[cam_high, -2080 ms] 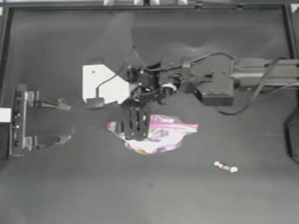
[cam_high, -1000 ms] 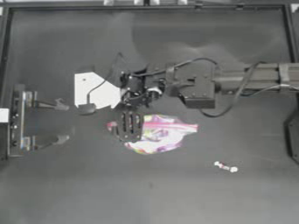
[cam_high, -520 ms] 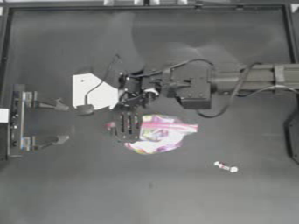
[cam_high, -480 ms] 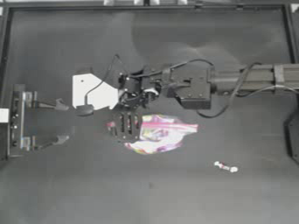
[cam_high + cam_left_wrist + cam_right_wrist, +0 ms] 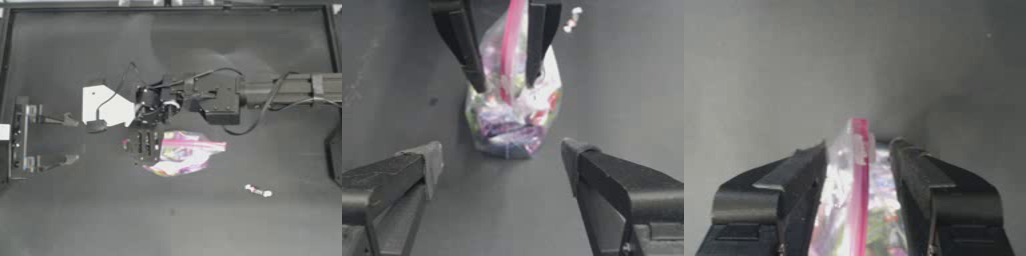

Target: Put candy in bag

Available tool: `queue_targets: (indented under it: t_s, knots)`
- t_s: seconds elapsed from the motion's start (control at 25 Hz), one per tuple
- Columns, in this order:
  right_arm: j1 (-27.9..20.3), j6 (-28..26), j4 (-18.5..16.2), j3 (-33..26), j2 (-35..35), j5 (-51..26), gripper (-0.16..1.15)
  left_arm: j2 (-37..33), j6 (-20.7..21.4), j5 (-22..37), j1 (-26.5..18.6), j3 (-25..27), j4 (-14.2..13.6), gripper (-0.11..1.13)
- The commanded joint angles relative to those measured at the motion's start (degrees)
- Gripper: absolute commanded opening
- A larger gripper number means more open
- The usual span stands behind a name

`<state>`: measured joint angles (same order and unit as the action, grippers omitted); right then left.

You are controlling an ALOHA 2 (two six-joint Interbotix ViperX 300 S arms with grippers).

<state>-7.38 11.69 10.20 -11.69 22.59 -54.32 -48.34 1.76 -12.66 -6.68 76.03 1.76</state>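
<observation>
Reaching in from the right, my right gripper (image 5: 145, 144) sits over the left end of the bag (image 5: 182, 152), near the table's (image 5: 80, 215) middle. From its wrist camera I see the jaws standing on either side of the bag's pink strip (image 5: 859, 190), with the plastic between them; they look apart, not clamped, though I cannot tell whether either pad touches the film. The left wrist view shows the same: two dark fingers (image 5: 463, 45) straddling the upright pink edge, coloured contents bulging in the pouch.

My left gripper (image 5: 67, 140) is parked at the left edge (jaws spread wide, holding nothing), facing the bag.

The candy (image 5: 258, 190) lies on the table to the right of the bag and nearer to me, well apart from it. The white plate left of the right gripper is part of that arm's wrist.
</observation>
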Motion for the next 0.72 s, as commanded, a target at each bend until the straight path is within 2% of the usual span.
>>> queue_targets:
  t_s: [0.04,0.48,0.72]
  knots:
    - [0.1,0.0,0.4,-1.6,-1.1,0.1,0.78,0.1,0.0,-0.4,-0.1,-0.5,0.0,1.0]
    - [0.2,0.1,1.4,-2.8,-0.4,-0.7,0.77,0.1,0.0,-0.4,-0.1,-0.4,0.0,1.0]
    - [0.2,0.0,1.4,-3.4,-0.4,-1.4,0.7,0.1,0.0,-0.4,-0.1,-0.4,0.0,1.0]
